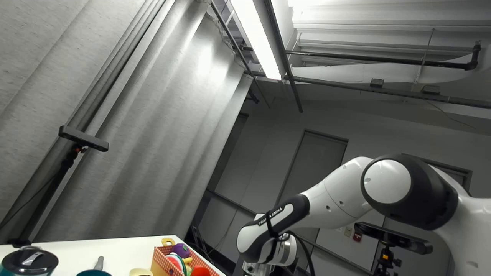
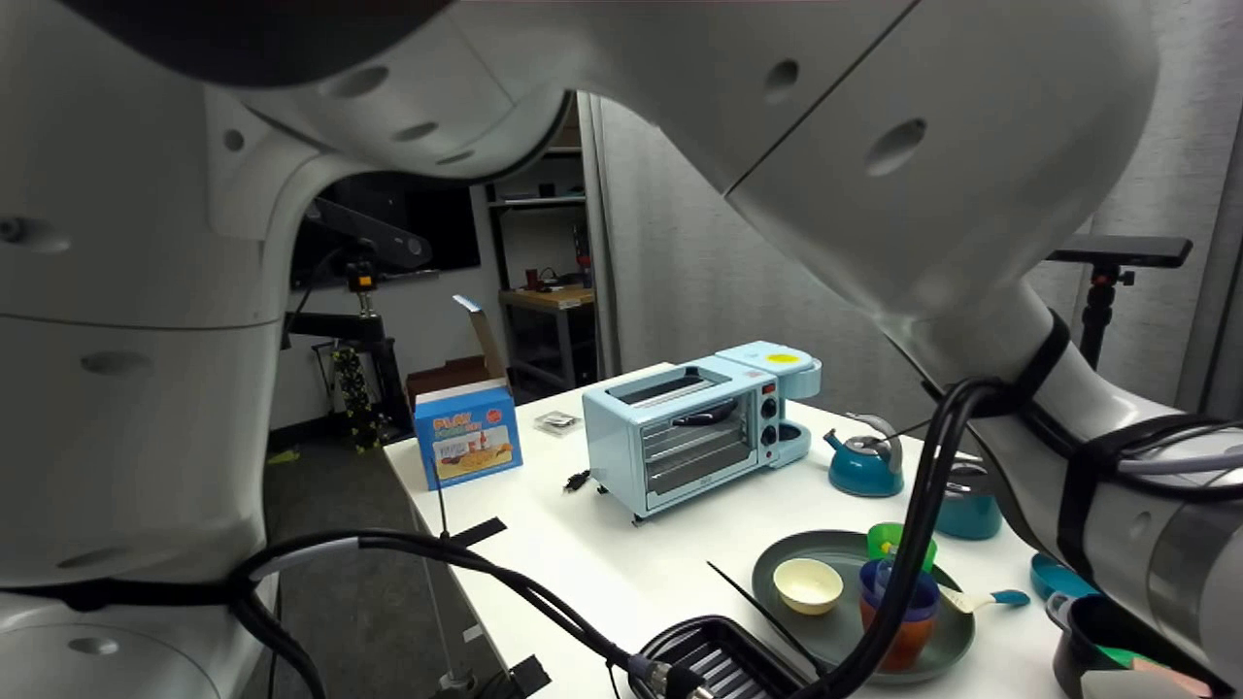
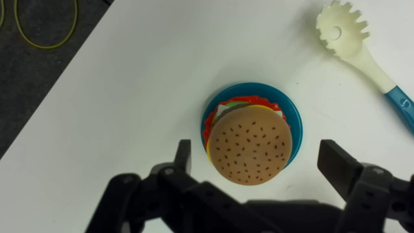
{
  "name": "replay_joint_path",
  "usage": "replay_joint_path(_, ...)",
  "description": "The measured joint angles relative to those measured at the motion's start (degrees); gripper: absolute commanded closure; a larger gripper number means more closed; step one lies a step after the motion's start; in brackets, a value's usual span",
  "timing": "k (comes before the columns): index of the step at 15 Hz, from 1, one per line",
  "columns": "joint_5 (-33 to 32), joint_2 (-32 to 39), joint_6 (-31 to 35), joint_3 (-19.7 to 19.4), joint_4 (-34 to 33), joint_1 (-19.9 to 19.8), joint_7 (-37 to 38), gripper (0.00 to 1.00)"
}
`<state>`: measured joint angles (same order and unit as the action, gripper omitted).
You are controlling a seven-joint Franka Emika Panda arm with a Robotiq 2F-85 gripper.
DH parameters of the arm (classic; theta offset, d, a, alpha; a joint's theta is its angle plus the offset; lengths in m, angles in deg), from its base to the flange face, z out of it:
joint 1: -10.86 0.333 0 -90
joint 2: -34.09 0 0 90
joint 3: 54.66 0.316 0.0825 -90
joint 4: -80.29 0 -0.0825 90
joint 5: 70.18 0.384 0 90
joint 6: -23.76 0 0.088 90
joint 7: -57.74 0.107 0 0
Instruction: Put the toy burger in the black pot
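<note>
The smooth white counter (image 3: 155, 81) bears a seeded brown toy burger (image 3: 250, 145) in a teal bowl (image 3: 288, 104). My black tool (image 3: 254, 153) gapes.

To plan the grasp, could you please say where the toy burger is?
In the wrist view, the toy burger sits on a blue dish, lower left of the pasta server.

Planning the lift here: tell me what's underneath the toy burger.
In the wrist view, a round teal dish shows beneath the toy burger, its rim visible at the left, top and right. The dish's middle is covered and cannot be seen.
</note>
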<state>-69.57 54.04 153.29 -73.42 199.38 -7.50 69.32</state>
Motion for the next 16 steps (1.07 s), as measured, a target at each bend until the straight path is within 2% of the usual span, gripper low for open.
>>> replay_joint_path(8,1.49,1.52,0.00,0.03,-0.16,-0.14,0.00,0.00)
replay_joint_path(16,6.63,2.88,0.00,0.24,-0.20,-0.60,-0.25,0.00)
